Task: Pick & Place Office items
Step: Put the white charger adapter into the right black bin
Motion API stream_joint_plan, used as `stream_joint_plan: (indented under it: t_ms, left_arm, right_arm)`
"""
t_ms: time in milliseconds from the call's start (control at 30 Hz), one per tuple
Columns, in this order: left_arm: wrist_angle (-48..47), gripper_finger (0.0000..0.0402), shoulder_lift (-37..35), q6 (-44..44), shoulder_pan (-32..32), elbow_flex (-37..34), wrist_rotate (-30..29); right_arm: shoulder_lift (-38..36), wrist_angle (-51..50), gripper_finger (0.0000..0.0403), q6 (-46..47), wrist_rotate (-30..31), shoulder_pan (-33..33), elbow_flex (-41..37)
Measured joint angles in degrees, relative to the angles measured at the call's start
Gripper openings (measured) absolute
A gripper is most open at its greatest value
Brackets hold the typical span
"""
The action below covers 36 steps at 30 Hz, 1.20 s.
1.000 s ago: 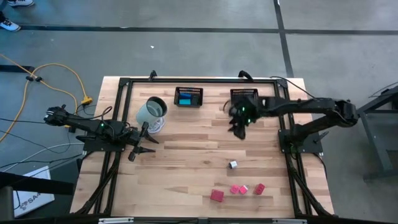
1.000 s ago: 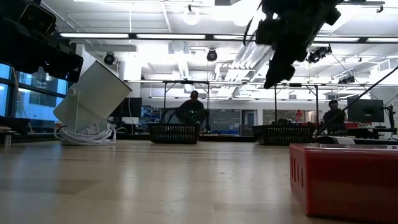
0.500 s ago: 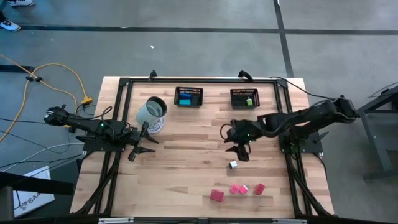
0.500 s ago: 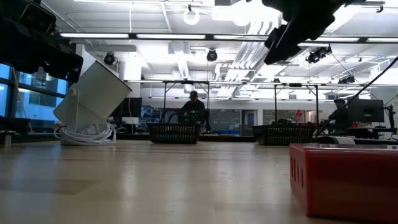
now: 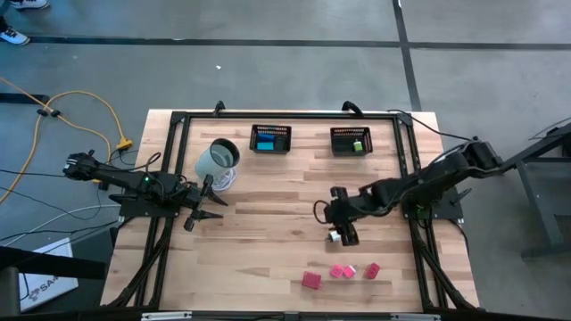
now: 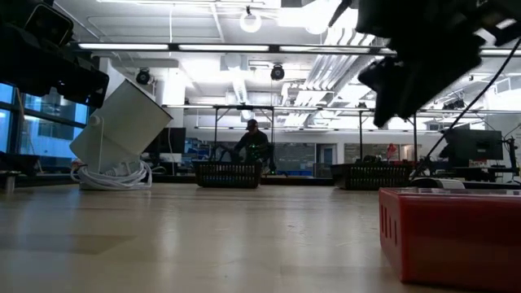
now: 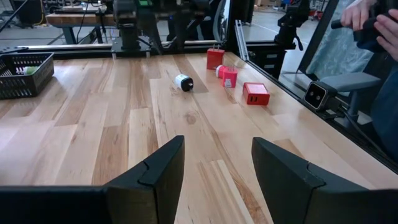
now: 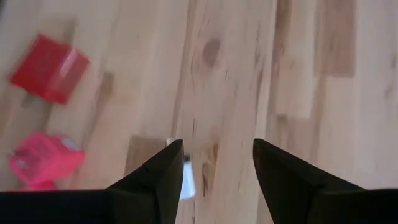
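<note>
Small office items lie on the table's near right part: a white-and-black piece (image 5: 333,236), a red piece (image 5: 310,280), two pink pieces (image 5: 343,271) and another red one (image 5: 371,269). My right gripper (image 5: 343,234) is open and hangs just above the white-and-black piece (image 8: 187,178), which shows beside one finger (image 8: 163,174) and is partly hidden by it. The red piece (image 8: 48,68) and a pink piece (image 8: 43,160) lie off to the side. Blue and teal pieces lie in the left basket (image 5: 270,138), and a green piece (image 5: 357,145) in the right basket (image 5: 351,140). My left gripper (image 5: 203,207) waits open at the table's left.
A white cylinder (image 5: 217,160) with a coiled cable stands tilted near the far left. The two black mesh baskets sit along the far edge. The low view shows the red piece (image 6: 452,232) close up. A person's hands (image 7: 373,18) show beyond the table's edge. Bare wood lies mid-table.
My right gripper has travelled from over the far right basket toward the near edge and come down over the white-and-black piece, staying open. With the gripper gone, the green piece shows in that basket. The left arm has kept still.
</note>
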Motion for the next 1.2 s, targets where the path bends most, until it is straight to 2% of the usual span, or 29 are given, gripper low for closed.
stream_joint_plan:
  t_ms: [267, 500, 1200]
  left_arm:
    - [0.00, 0.0180, -0.01, 0.00, 0.00, 0.00, 0.00]
    - [0.00, 0.0180, 0.01, 0.00, -0.02, 0.00, 0.00]
    - [0.00, 0.0180, 0.01, 0.00, 0.00, 0.00, 0.00]
  right_arm:
    - [3.83, -0.33, 0.0180, 1.95, 2.52, 4.63, 0.00]
    - [4.14, -0.11, 0.0180, 6.10, 2.79, 7.34, -0.02]
    - [12.10, 0.01, 0.0180, 5.88, 3.77, 7.99, -0.39]
